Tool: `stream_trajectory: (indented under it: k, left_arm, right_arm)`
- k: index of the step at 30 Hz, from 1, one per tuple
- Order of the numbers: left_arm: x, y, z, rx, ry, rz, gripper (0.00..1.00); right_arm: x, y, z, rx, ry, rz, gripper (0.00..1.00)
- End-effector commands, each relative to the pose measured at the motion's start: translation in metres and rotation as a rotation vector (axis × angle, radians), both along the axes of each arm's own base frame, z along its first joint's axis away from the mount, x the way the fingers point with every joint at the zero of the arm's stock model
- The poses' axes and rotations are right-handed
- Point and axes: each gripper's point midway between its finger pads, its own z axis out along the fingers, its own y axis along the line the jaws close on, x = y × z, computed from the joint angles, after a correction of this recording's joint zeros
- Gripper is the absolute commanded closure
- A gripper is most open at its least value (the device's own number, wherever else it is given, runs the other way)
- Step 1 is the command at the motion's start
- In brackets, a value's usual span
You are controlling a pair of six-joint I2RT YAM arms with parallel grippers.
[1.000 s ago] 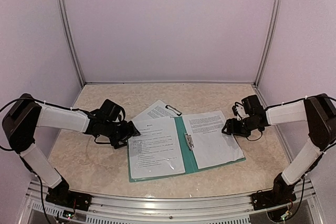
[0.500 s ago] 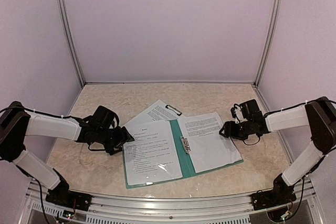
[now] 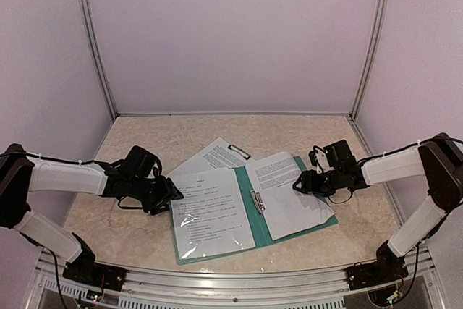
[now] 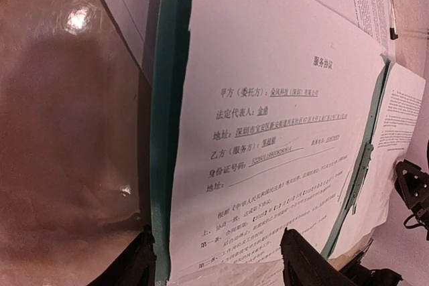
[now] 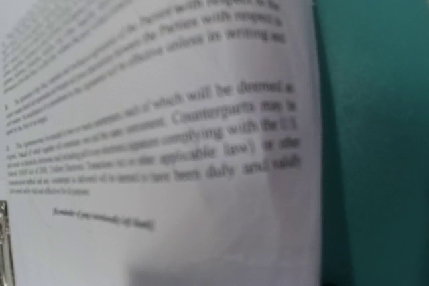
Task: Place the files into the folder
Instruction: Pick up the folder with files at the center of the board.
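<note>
The dark teal folder (image 3: 262, 234) lies open on the table, its metal clip (image 3: 255, 200) at the spine. One printed file (image 3: 210, 211) covers its left leaf and another (image 3: 286, 189) its right leaf. My left gripper (image 3: 171, 195) is at the folder's left edge. In the left wrist view its open fingertips (image 4: 144, 262) stand astride the teal border (image 4: 164, 132) and the left sheet (image 4: 268, 132). My right gripper (image 3: 299, 184) is low over the right sheet. The right wrist view shows only blurred text (image 5: 167, 98) and teal card (image 5: 375, 132), with its fingers hidden.
Behind the folder lies a pale clipboard carrying a printed sheet (image 3: 213, 153), its clip (image 3: 239, 152) toward the back. The booth walls and metal posts (image 3: 369, 48) close in the marble table on three sides. The metal rail (image 3: 231, 280) runs along the near edge.
The left gripper has shifted slightly left and toward the front, the right one moving left onto the right sheet. The folder has slid a little to the left and turned slightly.
</note>
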Motion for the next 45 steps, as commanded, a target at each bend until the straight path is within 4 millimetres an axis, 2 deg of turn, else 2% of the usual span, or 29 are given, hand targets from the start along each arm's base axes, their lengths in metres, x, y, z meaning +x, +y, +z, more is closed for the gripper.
stream_trajectory:
  k: [1,10,19,21,29,33,39,45]
  left_arm:
    - [0.004,-0.022,0.031,-0.105,-0.076,-0.072,0.4]
    - [0.009,-0.02,0.05,-0.139,-0.142,-0.082,0.41]
    - [0.016,-0.037,0.057,-0.203,-0.161,-0.127,0.42]
    - [0.021,-0.042,0.065,-0.225,-0.19,-0.138,0.43]
    - [0.027,-0.046,0.078,-0.22,-0.272,-0.188,0.46]
    - [0.027,-0.047,0.082,-0.202,-0.304,-0.235,0.47]
    - [0.026,-0.059,0.087,-0.225,-0.337,-0.34,0.48]
    - [0.029,-0.066,0.083,-0.214,-0.344,-0.399,0.48]
  right_arm:
    - [-0.044,-0.005,-0.041,-0.05,0.191,0.032,0.37]
    - [-0.04,-0.01,-0.037,-0.091,0.175,0.032,0.36]
    - [-0.042,-0.01,-0.039,-0.092,0.182,0.036,0.36]
    - [-0.042,-0.011,-0.038,-0.093,0.178,0.036,0.36]
    - [-0.042,-0.011,-0.038,-0.104,0.177,0.044,0.36]
    - [-0.041,-0.011,-0.039,-0.109,0.178,0.046,0.36]
    - [-0.041,-0.011,-0.039,-0.111,0.176,0.049,0.36]
    - [-0.042,-0.012,-0.039,-0.117,0.179,0.051,0.36]
